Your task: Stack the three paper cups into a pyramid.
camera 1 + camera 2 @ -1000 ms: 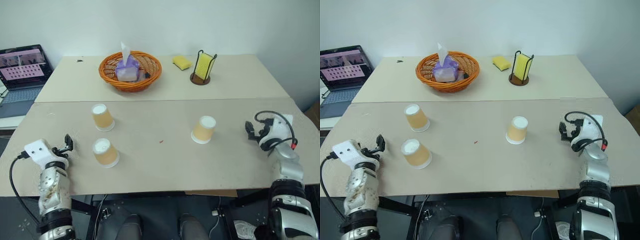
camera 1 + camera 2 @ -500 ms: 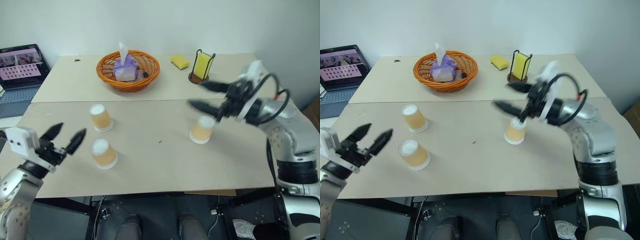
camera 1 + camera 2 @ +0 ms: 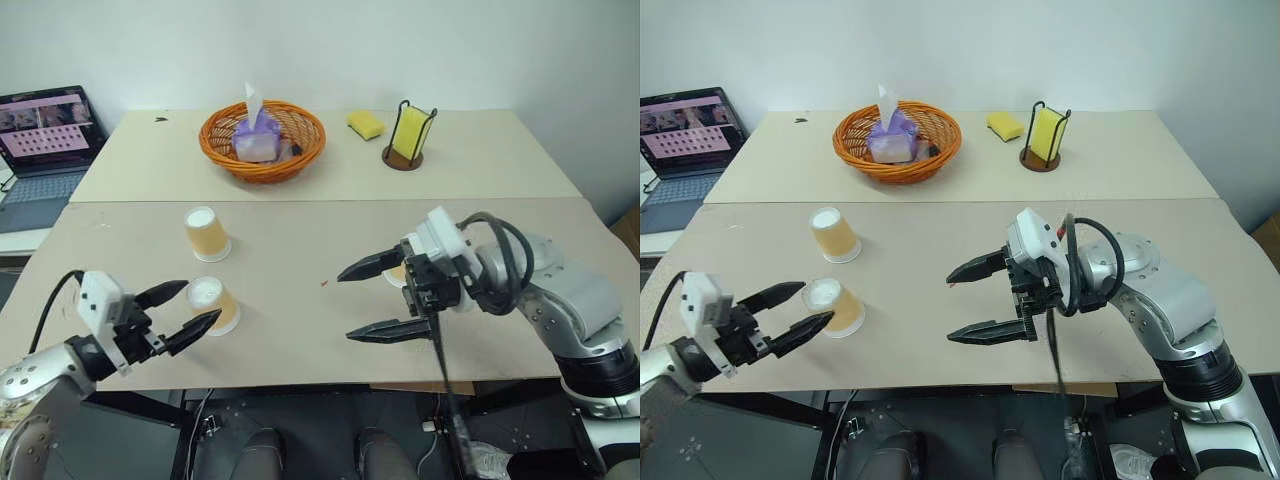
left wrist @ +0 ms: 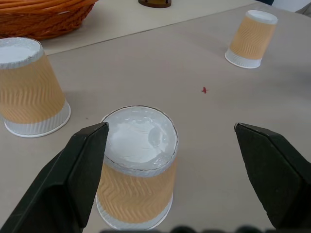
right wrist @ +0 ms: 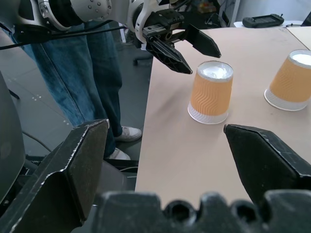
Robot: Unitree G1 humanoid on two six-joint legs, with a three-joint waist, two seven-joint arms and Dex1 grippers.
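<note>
Three tan-orange paper cups stand upside down on the near table. One (image 3: 206, 234) is at the left, a second (image 3: 213, 303) sits nearer the front edge, and the third (image 4: 252, 32) is off to the right, mostly hidden behind my right hand in the head views. My left gripper (image 3: 202, 301) is open, its fingers level with the front-left cup (image 4: 137, 167) and just short of it. My right gripper (image 3: 344, 307) is open too, points left over the table's middle, and holds nothing.
On the far table stand an orange basket (image 3: 290, 160) holding a tissue pack, a yellow sponge (image 3: 365, 124) and a black holder with a yellow sponge (image 3: 408, 135). A laptop (image 3: 45, 125) sits at the far left. A person in jeans (image 5: 97, 73) stands beside the table.
Both arms rose from the table's sides and swung inward. The right gripper crossed in front of the right cup and now points left. The left gripper closed in on the front-left cup. No cup moved.
</note>
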